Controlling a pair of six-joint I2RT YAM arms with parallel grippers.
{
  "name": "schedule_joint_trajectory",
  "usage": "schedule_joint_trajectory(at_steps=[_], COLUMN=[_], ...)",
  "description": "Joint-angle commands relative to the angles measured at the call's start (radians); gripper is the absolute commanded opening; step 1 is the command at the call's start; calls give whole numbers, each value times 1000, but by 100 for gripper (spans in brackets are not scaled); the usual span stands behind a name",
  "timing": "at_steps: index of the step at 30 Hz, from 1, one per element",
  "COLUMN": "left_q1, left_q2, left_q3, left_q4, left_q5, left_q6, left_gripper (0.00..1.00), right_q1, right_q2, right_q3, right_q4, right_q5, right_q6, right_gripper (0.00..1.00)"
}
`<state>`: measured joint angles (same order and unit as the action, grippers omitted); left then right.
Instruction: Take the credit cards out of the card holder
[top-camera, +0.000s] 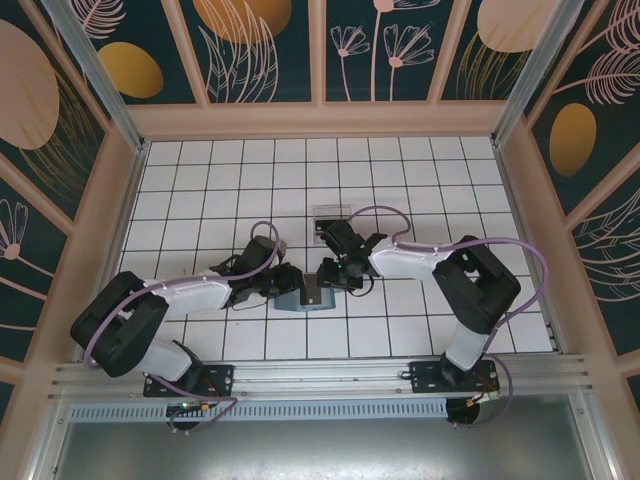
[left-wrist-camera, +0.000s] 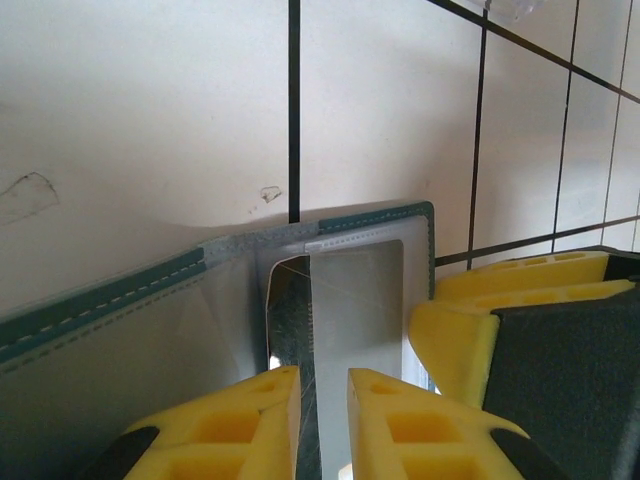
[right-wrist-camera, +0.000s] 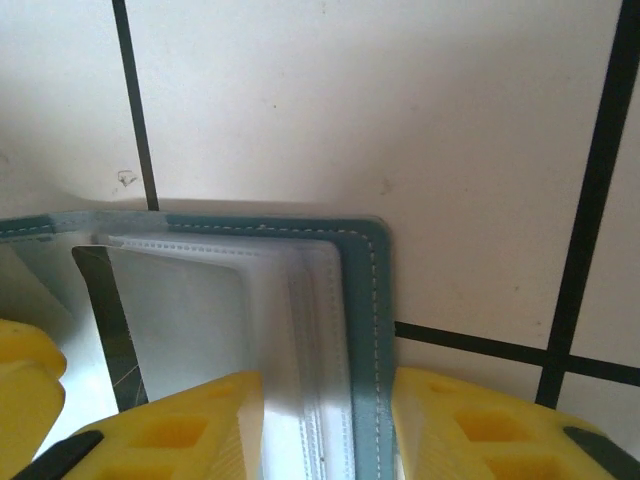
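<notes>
The teal-blue card holder (top-camera: 303, 298) lies open on the white tiles between both grippers. Its stitched teal rim (left-wrist-camera: 380, 217) frames a greyer inside. A pale grey credit card (left-wrist-camera: 355, 300) with a dark strip along its left side lies flat in a clear sleeve. My left gripper (left-wrist-camera: 322, 420) has its yellow fingers slightly open over that card's near end. My right gripper (right-wrist-camera: 325, 430) is closing on the holder's right edge (right-wrist-camera: 362, 320), sleeves and cover between its fingers. One right finger (left-wrist-camera: 500, 320) appears beside the card. The same card (right-wrist-camera: 190, 320) sits under a clear sleeve.
A clear plastic box (top-camera: 330, 220) stands on the tiles just behind the grippers, its corner (left-wrist-camera: 515, 8) at the top of the left wrist view. Wooden walls ring the tiled floor (top-camera: 200, 180). Both arms cross the middle front.
</notes>
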<state>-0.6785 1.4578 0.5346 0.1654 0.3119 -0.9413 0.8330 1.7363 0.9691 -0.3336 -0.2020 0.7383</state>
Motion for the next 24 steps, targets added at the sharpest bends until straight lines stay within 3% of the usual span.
schedule_joint_trajectory(at_steps=[1,24], left_q1=[13,26], left_q2=[12,75], left_q3=[-22,-86], left_q4=[46,150], left_q5=[28,79], left_q6=[-11,-40], left_gripper=[22,25], right_q1=[9,11], right_q2=[32,29], right_q3=[-5,-20], right_q4=[-35,-27], right_q5=[24,18], right_q6=[2,6], right_gripper=[31,24])
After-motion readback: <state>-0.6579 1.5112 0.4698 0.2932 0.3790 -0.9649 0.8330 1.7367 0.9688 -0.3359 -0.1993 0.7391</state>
